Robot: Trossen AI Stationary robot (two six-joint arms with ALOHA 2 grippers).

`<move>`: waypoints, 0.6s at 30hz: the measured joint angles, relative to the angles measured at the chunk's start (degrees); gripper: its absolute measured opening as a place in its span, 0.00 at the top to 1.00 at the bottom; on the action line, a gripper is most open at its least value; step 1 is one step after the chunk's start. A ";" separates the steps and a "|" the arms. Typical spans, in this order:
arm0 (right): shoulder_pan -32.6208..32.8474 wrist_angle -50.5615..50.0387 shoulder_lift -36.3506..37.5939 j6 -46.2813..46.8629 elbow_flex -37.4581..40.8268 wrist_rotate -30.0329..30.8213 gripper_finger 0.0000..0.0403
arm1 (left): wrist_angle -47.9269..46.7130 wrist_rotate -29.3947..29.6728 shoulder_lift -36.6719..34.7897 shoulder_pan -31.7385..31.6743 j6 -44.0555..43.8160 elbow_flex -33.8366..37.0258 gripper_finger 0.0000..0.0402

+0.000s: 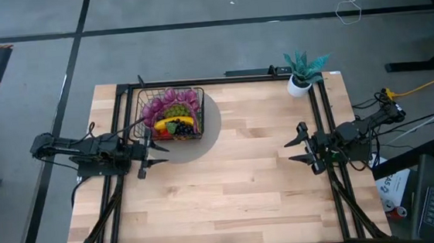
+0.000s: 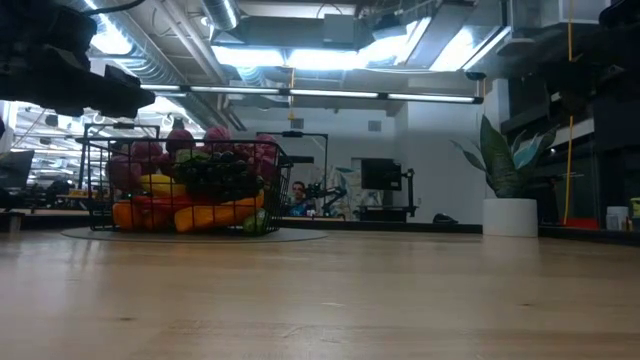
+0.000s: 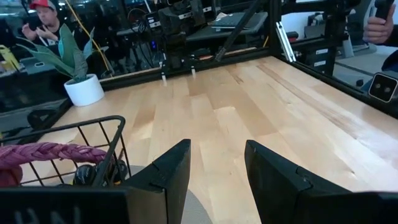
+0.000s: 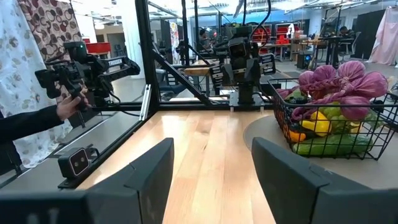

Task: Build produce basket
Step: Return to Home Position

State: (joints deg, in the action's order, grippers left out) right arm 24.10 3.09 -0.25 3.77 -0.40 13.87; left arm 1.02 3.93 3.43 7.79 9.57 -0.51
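The black wire basket (image 1: 171, 114) stands on a grey round mat (image 1: 206, 134) at the table's far left. It is filled with produce: purple string (image 4: 348, 78) on top, a yellow banana (image 1: 172, 123), dark grapes (image 1: 179, 129), green and orange pieces (image 2: 200, 215). My left gripper (image 1: 148, 152) rests at the left edge just near of the basket, open, fingers empty. My right gripper (image 1: 303, 149) waits at the right edge, open and empty.
A teal plant in a white pot (image 1: 301, 74) stands at the far right corner. Black frame rails (image 1: 325, 113) run along the table's left, right and far sides. Bare wood (image 1: 237, 174) spans the middle and near part. A person's hand (image 4: 68, 109) shows beyond the table.
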 joint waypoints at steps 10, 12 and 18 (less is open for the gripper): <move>0.00 0.00 0.00 0.00 0.00 0.00 0.45 | 0.12 1.44 0.80 0.00 -1.61 0.00 0.63; 0.00 0.00 0.00 -0.52 0.00 0.02 0.45 | 0.33 2.54 0.80 0.00 -2.31 0.00 0.63; 0.00 0.02 0.00 -2.60 0.00 0.04 0.45 | 1.17 7.27 0.80 -0.02 -4.17 0.00 0.63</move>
State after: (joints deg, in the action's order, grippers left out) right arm 24.10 3.11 -0.25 1.17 -0.40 13.91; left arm 2.19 11.20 4.23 7.77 5.40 -0.51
